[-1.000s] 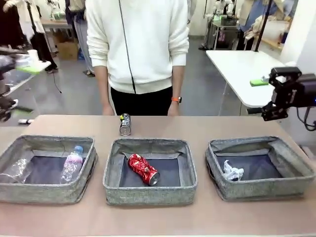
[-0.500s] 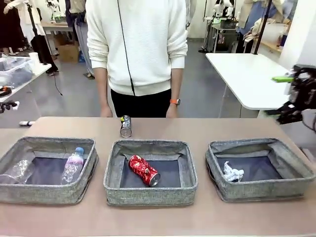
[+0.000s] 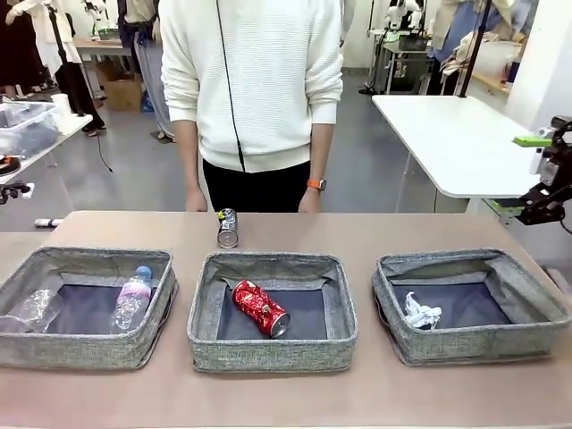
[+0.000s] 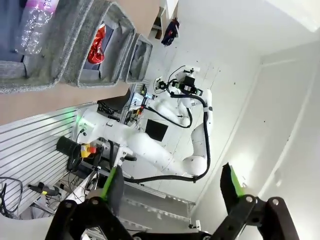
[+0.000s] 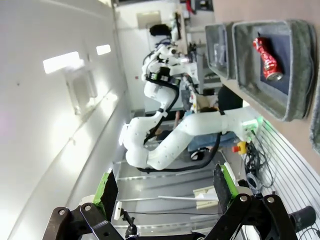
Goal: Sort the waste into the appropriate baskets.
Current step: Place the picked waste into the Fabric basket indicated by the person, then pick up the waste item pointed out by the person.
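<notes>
Three grey woven baskets stand in a row: left (image 3: 85, 353), middle (image 3: 268, 353), right (image 3: 478, 344). Two clear bottles lie in the left one, one blue-capped (image 3: 132, 299), one crumpled (image 3: 31, 308). The dented red can (image 3: 260, 307) lies in the middle basket and the white paper wad (image 3: 420, 313) in the right one. A dark printed can (image 3: 227, 227) rests on the table behind the middle basket, by the person's hands. My right gripper (image 3: 517, 174) hangs open, high at the right edge. In the wrist views my left gripper (image 4: 171, 182) and right gripper (image 5: 165, 190) stand open, gripping nothing.
A person in a white top (image 3: 255, 80) stands at the table's far edge with hands (image 3: 310, 198) hanging just behind it. A white table (image 3: 447, 134) stands at the back right. Bare tabletop (image 3: 286, 398) runs in front of the baskets.
My right arm has drawn back to the right edge of the front view. My left arm, blurred at the left edge a second ago, has left that view. The waste has not moved.
</notes>
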`<state>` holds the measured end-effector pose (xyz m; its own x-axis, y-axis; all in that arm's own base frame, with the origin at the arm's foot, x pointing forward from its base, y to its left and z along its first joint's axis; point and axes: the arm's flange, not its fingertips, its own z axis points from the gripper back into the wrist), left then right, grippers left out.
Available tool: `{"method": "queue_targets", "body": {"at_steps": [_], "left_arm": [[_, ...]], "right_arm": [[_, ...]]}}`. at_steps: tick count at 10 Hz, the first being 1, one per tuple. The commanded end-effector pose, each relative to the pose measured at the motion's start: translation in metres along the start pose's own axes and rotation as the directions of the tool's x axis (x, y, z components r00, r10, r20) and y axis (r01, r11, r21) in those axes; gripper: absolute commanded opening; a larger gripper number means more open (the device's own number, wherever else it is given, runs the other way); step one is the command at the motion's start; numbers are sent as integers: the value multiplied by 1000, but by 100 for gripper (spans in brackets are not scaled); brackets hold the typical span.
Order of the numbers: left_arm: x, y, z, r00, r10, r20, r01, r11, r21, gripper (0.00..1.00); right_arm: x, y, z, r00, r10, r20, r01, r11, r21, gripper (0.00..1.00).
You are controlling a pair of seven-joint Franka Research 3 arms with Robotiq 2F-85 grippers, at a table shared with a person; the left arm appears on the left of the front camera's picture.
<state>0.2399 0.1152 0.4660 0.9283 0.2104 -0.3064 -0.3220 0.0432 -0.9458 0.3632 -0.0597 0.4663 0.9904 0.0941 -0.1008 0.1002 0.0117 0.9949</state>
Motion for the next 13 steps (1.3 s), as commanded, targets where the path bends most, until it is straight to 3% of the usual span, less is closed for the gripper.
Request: {"method": "queue_targets", "body": {"at_steps": [1,13], "left_arm": [[-4,-3,1,1000,-20,-5,20,1000,-21,100],[-4,-3,1,1000,-20,-5,20,1000,-21,100]], "right_arm": [[-1,2,-3,1000,8,5,-8,1000,-3,100],[-1,2,-3,1000,8,5,-8,1000,-3,100]]}}
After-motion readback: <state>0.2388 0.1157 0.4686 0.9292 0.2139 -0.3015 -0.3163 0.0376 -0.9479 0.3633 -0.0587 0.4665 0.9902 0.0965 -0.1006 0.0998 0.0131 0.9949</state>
